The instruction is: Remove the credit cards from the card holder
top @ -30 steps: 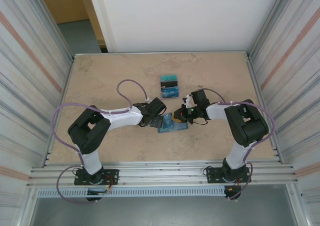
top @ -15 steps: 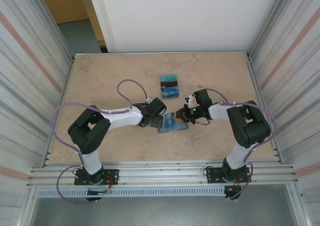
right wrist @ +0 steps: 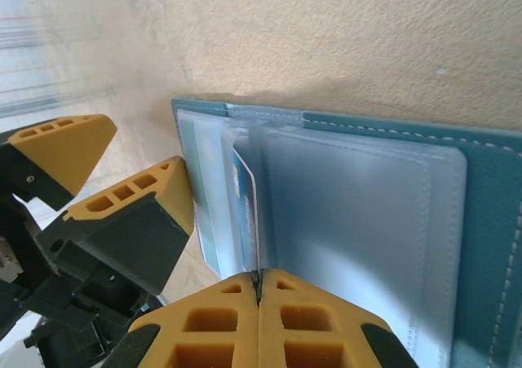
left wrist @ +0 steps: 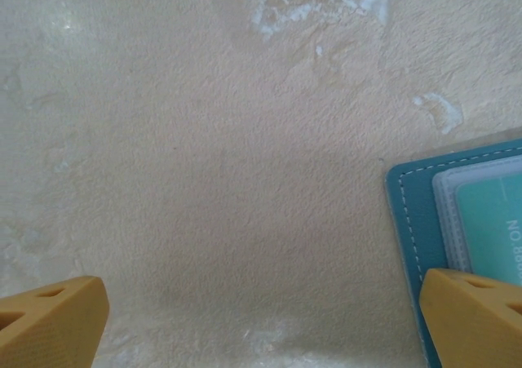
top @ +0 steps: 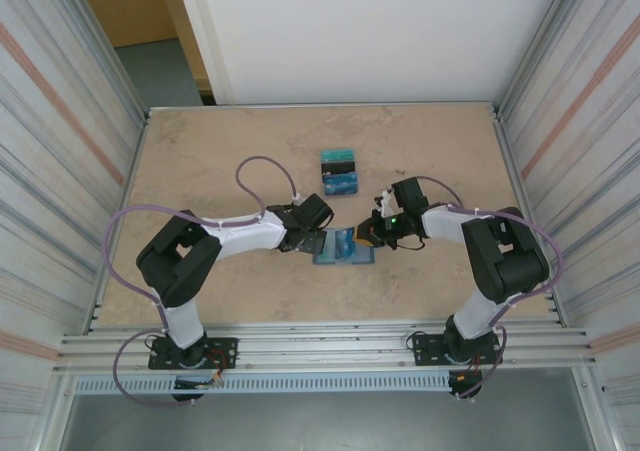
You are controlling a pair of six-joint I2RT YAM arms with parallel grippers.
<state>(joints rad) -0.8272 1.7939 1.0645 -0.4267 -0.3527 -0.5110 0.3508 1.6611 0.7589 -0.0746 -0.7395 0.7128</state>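
The card holder [top: 345, 250] lies open mid-desk. Your right claw [right wrist: 258, 282] is pinched on one credit card [right wrist: 244, 192]: pull it straight out, slowly. Your left claw [left wrist: 263, 309], spread wide, should hold the holder down. Loose credit cards [top: 340, 174] lie nearer the far edge.

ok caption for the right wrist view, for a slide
Right tool pinches a credit card standing edge-on in the open card holder; left tool open alongside.
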